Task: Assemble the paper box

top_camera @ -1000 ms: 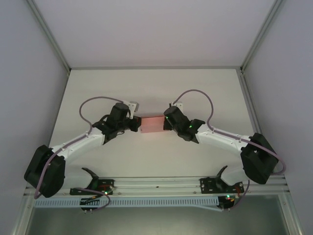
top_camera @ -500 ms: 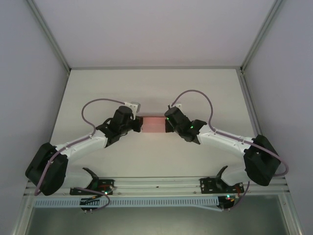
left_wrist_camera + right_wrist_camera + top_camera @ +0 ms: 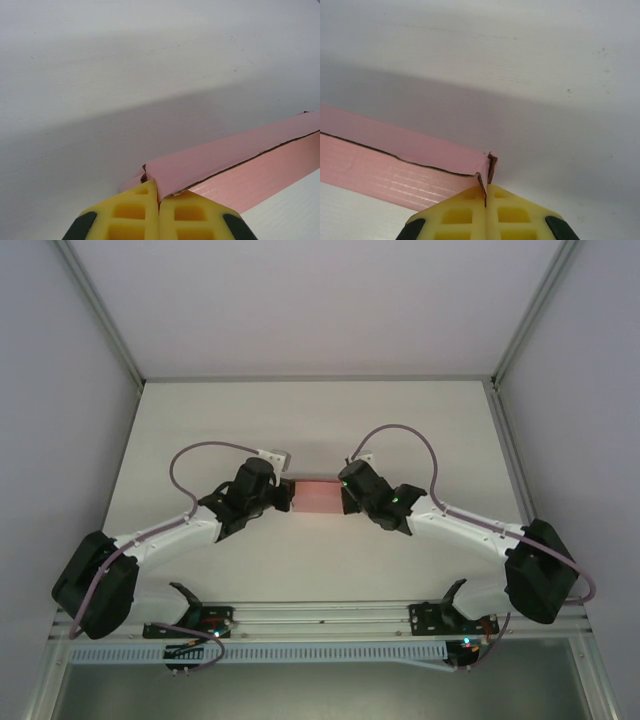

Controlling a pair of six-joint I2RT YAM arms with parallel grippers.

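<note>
Box: the paper box [image 3: 317, 495] is a long, pale pink folded shape at mid-table, spanning the gap between the two arms (I cannot tell whether it rests on the table [image 3: 320, 420] or hangs just above it).
Left gripper [image 3: 159, 200]: jaws pressed together, with a thin corner of card at the box's left end nipped in the seam between the yellow pads.
Right gripper [image 3: 486, 197]: jaws likewise closed, with a sliver of card at the right end caught between the pads.
Open seam: a dark, slightly ragged line runs the length of the box where two panels meet but do not sit flush.
Handling: probably very light thin card, stiff only along its creases. It would dent or buckle under a hard squeeze, and its smooth faces could slip from a shallow pinch.
Where to hold: best by the ends and folded corners (as now), where doubled card gives strength, not by the long flat panels.
Risk: pulling the ends apart could tear the pinched corners.
</note>
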